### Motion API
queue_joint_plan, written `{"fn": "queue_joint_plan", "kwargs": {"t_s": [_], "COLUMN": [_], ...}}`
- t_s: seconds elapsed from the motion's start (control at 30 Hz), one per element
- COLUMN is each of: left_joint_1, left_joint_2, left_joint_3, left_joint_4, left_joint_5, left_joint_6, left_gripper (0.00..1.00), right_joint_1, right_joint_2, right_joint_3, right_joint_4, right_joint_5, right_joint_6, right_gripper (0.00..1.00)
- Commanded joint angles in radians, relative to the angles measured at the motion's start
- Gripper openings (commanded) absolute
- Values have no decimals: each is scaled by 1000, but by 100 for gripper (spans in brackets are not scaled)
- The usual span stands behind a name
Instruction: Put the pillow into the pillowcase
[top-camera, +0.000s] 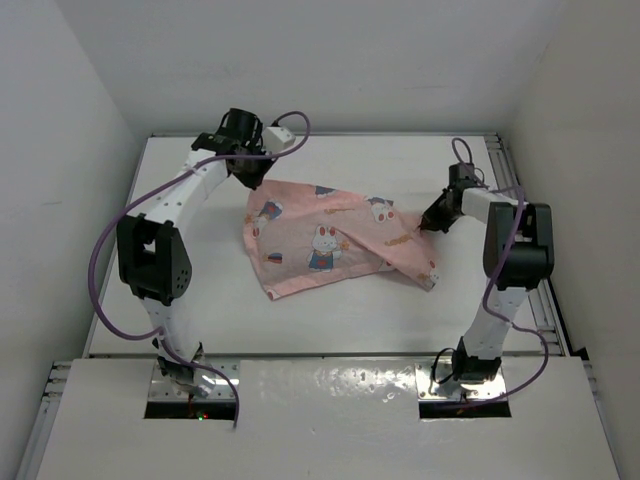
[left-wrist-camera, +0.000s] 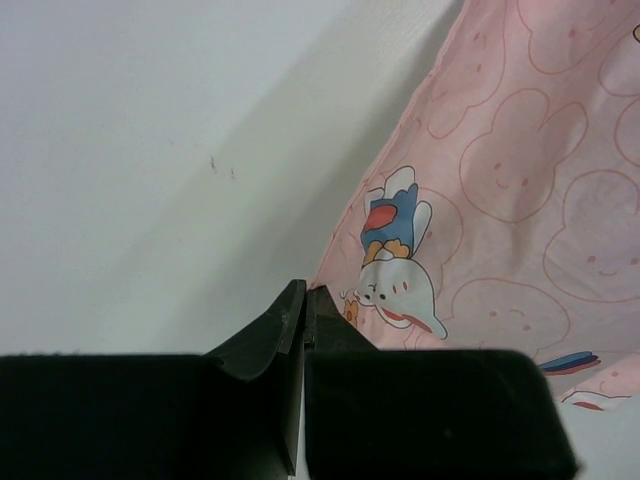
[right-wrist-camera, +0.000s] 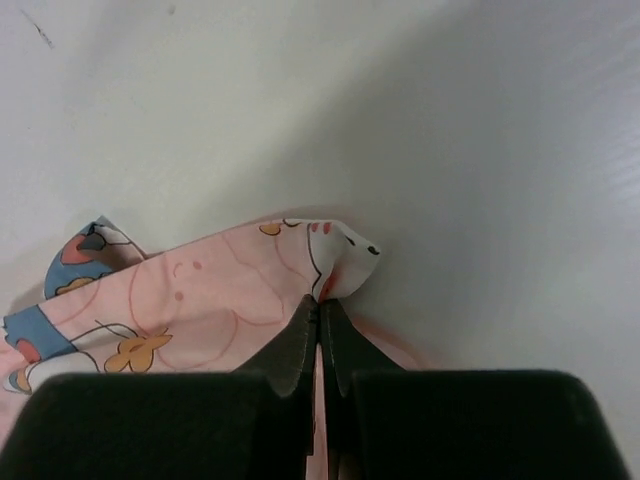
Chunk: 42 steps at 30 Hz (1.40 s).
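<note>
The pink bunny-print pillowcase (top-camera: 320, 240) lies spread on the white table between my two grippers. My left gripper (top-camera: 258, 183) is at its far left corner. In the left wrist view the jaws (left-wrist-camera: 305, 291) are pressed together right at the pillowcase edge (left-wrist-camera: 500, 200), seemingly pinching it. My right gripper (top-camera: 428, 224) is at its right end. In the right wrist view it (right-wrist-camera: 320, 302) is shut on a bunched fold of the pillowcase (right-wrist-camera: 200, 290). The olive-brown pillow is not visible in any view. A small dark bit (top-camera: 432, 281) shows at the near right corner; I cannot tell what it is.
The white table (top-camera: 200, 300) is walled at the back and on both sides. A metal rail (top-camera: 545, 300) runs along its right edge. Purple cables (top-camera: 100, 270) loop beside the left arm and near the right arm's base.
</note>
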Motion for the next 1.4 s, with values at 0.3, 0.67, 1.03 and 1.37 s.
{"fn": "queue_joint_plan", "kwargs": {"t_s": [0.3,0.67,1.03,1.37], "left_joint_1": [-8,-18,-31,-58], "left_joint_2": [7,-19,-116,-234], "left_joint_3": [435,677,805,828], "left_joint_4": [-104,-211,-246,-285], "left_joint_5": [36,95,98,38], "left_joint_6": [3,19,-38,-93], "left_gripper": [0,0,0,0], "right_joint_1": [-102,-32,-13,-12], "right_joint_2": [-361,-678,-1002,-1166], "right_joint_3": [-53,-299,-270,-147], "right_joint_4": [301,398,336,181], "right_joint_5": [-15,129,237,307], "right_joint_6": [-12,-59,-163,-262], "right_gripper": [0,0,0,0]}}
